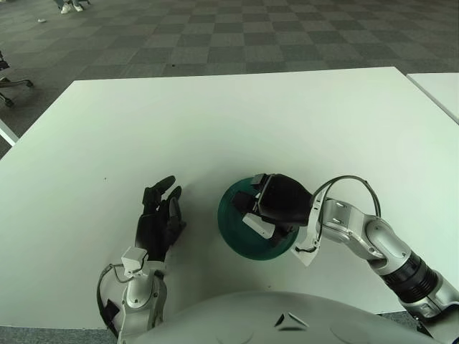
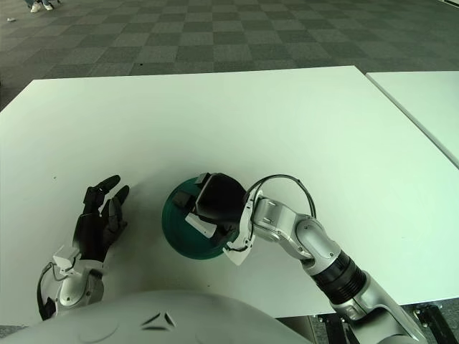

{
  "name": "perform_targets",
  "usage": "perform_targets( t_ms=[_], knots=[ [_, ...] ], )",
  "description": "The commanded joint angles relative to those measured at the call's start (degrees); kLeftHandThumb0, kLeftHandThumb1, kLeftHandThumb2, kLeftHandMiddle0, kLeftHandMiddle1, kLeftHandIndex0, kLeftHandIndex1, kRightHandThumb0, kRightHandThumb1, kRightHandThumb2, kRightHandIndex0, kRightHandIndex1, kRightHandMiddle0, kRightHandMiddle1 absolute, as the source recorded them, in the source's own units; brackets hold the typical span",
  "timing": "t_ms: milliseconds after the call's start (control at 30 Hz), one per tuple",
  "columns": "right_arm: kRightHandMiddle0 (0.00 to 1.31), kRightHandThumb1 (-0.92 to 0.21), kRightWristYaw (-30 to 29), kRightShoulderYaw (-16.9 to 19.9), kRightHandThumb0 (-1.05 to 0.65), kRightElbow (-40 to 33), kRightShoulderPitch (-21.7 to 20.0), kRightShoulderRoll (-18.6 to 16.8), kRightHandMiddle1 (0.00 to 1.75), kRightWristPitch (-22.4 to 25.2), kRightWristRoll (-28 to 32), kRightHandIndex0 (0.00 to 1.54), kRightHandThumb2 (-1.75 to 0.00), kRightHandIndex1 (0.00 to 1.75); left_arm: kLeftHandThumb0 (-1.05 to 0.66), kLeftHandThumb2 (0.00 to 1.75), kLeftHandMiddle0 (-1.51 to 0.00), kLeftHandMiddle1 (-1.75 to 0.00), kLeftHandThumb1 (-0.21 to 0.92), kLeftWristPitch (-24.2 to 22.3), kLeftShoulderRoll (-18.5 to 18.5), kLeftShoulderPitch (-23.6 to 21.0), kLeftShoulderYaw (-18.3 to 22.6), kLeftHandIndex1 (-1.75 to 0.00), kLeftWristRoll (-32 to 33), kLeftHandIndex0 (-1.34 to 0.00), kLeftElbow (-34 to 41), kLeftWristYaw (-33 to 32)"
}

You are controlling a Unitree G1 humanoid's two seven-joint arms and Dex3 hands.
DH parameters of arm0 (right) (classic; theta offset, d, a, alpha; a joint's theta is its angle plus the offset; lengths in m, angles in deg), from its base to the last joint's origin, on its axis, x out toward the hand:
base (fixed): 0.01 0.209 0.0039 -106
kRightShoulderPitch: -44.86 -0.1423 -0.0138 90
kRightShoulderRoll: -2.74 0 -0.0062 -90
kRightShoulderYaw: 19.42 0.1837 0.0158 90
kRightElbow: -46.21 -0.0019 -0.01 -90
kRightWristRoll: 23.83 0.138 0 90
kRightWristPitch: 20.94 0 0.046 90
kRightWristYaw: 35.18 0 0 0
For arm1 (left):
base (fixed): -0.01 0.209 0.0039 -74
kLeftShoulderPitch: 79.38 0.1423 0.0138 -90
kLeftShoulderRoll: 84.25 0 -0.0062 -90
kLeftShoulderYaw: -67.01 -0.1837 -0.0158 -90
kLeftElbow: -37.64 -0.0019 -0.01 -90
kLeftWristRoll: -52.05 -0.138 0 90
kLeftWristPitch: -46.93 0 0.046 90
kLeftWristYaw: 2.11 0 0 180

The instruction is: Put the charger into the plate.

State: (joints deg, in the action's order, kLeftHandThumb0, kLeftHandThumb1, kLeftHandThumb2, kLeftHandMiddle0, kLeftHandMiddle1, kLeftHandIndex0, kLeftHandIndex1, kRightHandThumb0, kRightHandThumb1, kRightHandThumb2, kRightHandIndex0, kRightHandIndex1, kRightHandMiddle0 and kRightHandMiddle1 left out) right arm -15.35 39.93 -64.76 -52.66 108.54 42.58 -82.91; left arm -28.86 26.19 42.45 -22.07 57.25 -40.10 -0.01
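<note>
A dark green plate [image 1: 234, 231] sits on the white table [image 1: 237, 122], near its front edge. My right hand [image 1: 257, 209] hangs low over the plate, its black fingers curled around a white charger [image 1: 259, 225]. The charger is inside the plate's rim and partly hidden by the hand. I cannot tell whether it touches the plate's bottom. My left hand [image 1: 161, 216] shows to the left of the plate, palm facing right with its fingers spread and nothing in them.
A second white table's corner [image 1: 441, 89] shows at the far right. Grey checkered carpet [image 1: 237, 32] lies beyond the table's far edge. A chair base [image 1: 11, 82] stands at the far left.
</note>
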Motion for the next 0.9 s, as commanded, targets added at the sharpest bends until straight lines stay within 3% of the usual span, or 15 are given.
perform_targets(
  t_ms=[0, 133, 300, 633, 667, 833, 867],
  knots=[
    [0.02, -0.92, 0.7, 1.0, -0.79, -1.2, 0.2, 0.3, 1.43, 0.3, -0.4, 0.31, -0.49, 1.66, -0.70, 0.78, -0.34, -0.43, 0.92, -1.1, -0.1, 0.5, -0.3, -1.04, -0.6, -0.05, -0.1, -0.5],
    [0.00, -0.92, 1.3, 1.3, -0.80, -2.1, 0.9, 0.0, 1.31, 0.7, -0.5, 0.29, -0.49, 1.57, -0.66, 0.75, -0.29, -0.53, 0.92, -1.1, 0.7, 0.5, -4.0, -1.15, 1.7, -0.08, -1.0, 2.6],
    [0.00, -0.92, 2.6, 1.5, -0.79, -2.9, 0.3, 0.1, 1.01, 1.0, -1.2, 0.30, -0.53, 1.14, -0.60, 0.70, -0.20, -0.70, 0.92, 1.0, 0.0, -0.2, -4.1, -1.20, 3.5, -0.19, -5.3, 4.8],
    [0.00, -0.92, 5.6, 1.7, -0.77, -3.7, 0.5, -0.7, 0.82, 2.1, -0.9, 0.24, -0.63, 1.20, -0.67, 0.68, -0.17, -0.70, 0.92, 1.2, -0.5, -1.5, -4.4, -1.11, 2.4, -0.15, -4.4, 4.1],
    [0.00, -0.92, 6.0, 1.7, -0.78, -3.8, 0.5, -0.6, 0.80, 2.1, -0.7, 0.24, -0.64, 1.12, -0.68, 0.68, -0.18, -0.70, 0.92, 1.3, -0.5, -1.5, -4.4, -1.11, 2.3, -0.15, -4.4, 4.0],
    [0.00, -0.92, 8.0, 1.5, -0.82, -4.0, 0.3, -0.6, 0.59, 2.5, -0.8, 0.29, -0.79, 0.43, -0.69, 0.70, -0.18, -0.67, 0.92, 1.1, -0.5, -1.6, -4.3, -1.09, 1.2, -0.16, -4.1, 3.4],
    [0.00, -0.92, 7.9, 1.6, -0.83, -4.1, 0.5, -0.8, 0.57, 2.8, -1.1, 0.29, -0.81, 0.37, -0.69, 0.70, -0.18, -0.66, 0.92, 1.0, -0.6, -1.5, -4.3, -1.09, 1.1, -0.17, -3.9, 3.4]
  ],
)
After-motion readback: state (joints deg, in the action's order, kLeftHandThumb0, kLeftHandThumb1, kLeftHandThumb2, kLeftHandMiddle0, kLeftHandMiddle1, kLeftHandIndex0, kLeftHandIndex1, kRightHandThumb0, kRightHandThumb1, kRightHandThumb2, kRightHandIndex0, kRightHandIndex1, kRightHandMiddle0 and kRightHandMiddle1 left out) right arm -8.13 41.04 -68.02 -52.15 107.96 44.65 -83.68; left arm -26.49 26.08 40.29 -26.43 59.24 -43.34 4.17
